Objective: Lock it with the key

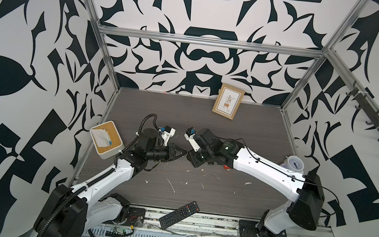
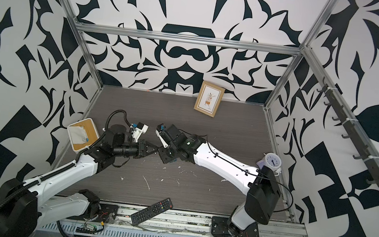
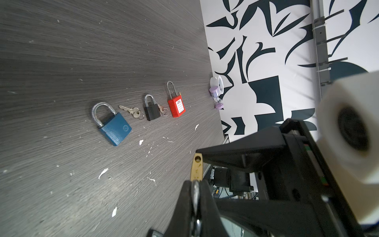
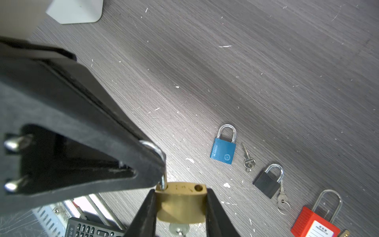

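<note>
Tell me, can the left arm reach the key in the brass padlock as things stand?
Probably not. The left fingers are shut on the shackle, while the key sticks out at the other end of the brass padlock, between the right fingers.

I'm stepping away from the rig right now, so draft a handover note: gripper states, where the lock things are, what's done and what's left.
Right gripper: shut on the brass padlock, held off the table.
Left gripper: shut on its shackle.
A key seems to sit in the brass padlock's underside.
Blue padlock, black padlock, red padlock and a loose key lie on the table.
Done: lock gripped by both arms.
Left: the shackle's free end is out of its hole; seat it, then probably turn the key.
</note>
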